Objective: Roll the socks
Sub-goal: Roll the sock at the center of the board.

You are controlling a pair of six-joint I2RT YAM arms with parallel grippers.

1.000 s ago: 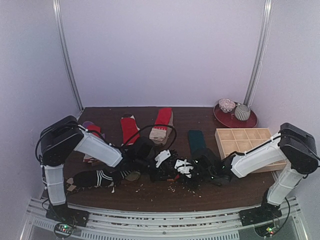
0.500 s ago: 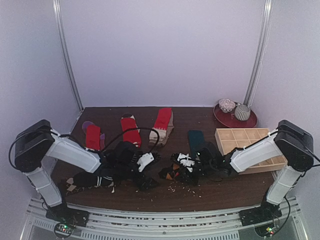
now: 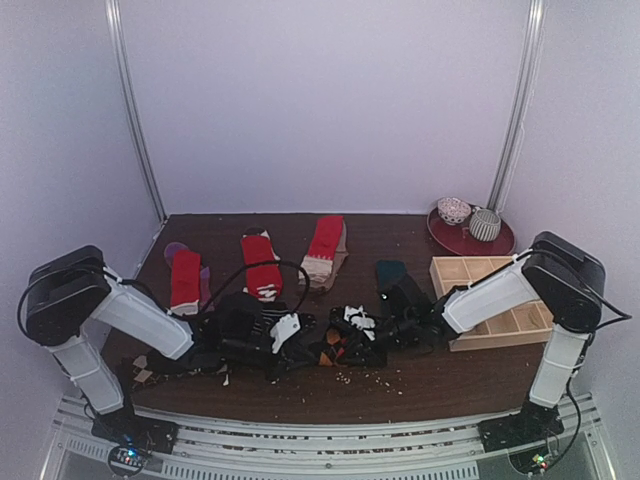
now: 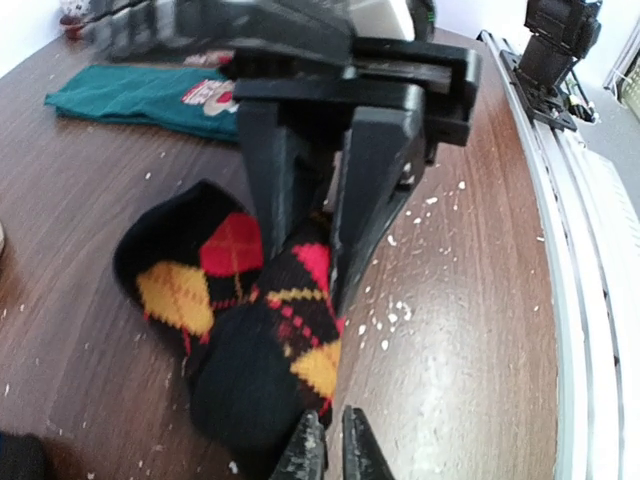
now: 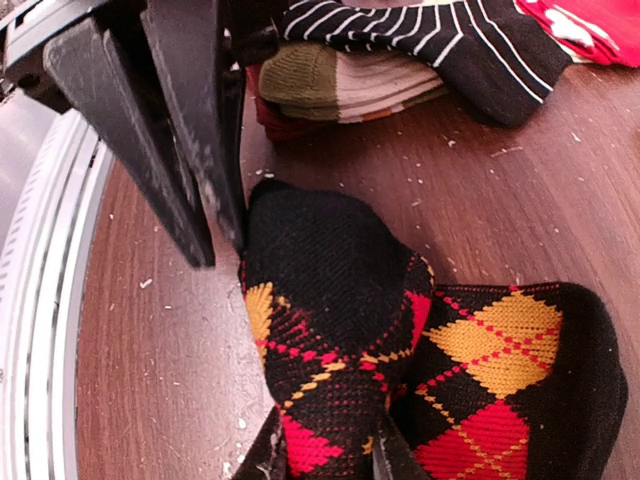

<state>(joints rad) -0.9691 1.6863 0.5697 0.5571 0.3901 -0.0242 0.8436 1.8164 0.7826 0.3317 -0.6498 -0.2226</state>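
Left gripper (image 4: 327, 450) is beside and right gripper (image 5: 325, 452) is clamped onto the soft knitted black sock with orange-red argyle diamonds (image 5: 335, 320), bunched at lower centre of the top view on the dark, crumb-speckled wooden table (image 4: 480, 300).

Near edge, middle of the bench (image 3: 450, 378): one sock (image 3: 328, 350) lies between the left claw (image 3: 303, 348) and the right claw (image 3: 348, 335). Behind them on the left runs a row of three socks (image 3: 262, 263). Over on the right there's a tray (image 3: 505, 325), with a plate (image 3: 445, 240) behind it in the far corner.
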